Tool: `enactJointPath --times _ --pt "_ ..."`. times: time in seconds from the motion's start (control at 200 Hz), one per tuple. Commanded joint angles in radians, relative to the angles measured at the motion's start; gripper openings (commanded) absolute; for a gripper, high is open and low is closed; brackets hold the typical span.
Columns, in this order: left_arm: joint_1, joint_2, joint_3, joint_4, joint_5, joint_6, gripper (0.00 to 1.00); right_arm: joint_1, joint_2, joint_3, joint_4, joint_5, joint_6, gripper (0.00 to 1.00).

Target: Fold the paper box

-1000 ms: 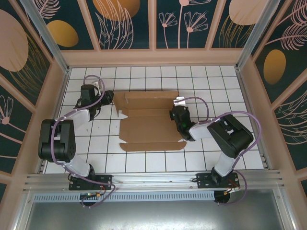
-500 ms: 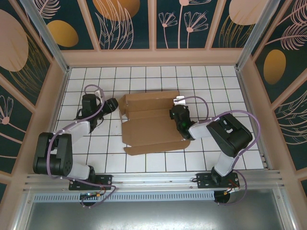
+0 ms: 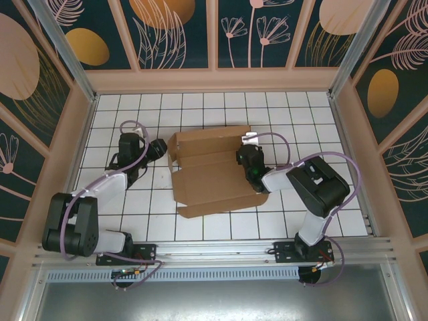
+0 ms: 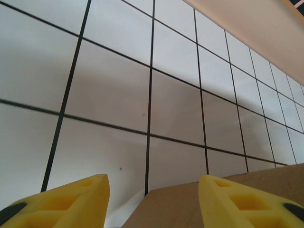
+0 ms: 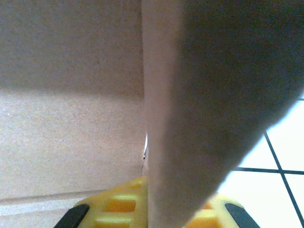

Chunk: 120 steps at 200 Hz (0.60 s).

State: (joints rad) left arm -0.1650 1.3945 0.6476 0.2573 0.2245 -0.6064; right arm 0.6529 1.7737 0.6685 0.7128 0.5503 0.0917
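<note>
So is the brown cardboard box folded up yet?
Not yet: the plain brown cardboard box is only partly folded, creases showing; the right end effector pinches its right edge.

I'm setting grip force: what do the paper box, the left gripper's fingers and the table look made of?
Paper box: matte brown cardboard, creased with die-cut flaps. Left gripper's fingers: matte yellow with hollow cells, probably moulded plastic or rubber. Table: white squares with dark lines, slight sheen; tile or printed board, can't tell.

Top camera overhead; wrist cameras low, right seemingly against paper box (image 5: 204, 95).
</note>
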Motion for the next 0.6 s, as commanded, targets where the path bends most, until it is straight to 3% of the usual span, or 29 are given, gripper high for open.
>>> enactJointPath --times 0.0,0.596 --pt "-0.02 0.058 0.095 -0.021 0.064 0.025 0.52 0.01 0.062 0.03 -0.148 -0.067 0.0 0.13" --pt "-0.013 0.18 0.247 -0.127 0.045 0.131 0.51 -0.047 0.031 0.276 -0.557 -0.182 0.02 0.18"
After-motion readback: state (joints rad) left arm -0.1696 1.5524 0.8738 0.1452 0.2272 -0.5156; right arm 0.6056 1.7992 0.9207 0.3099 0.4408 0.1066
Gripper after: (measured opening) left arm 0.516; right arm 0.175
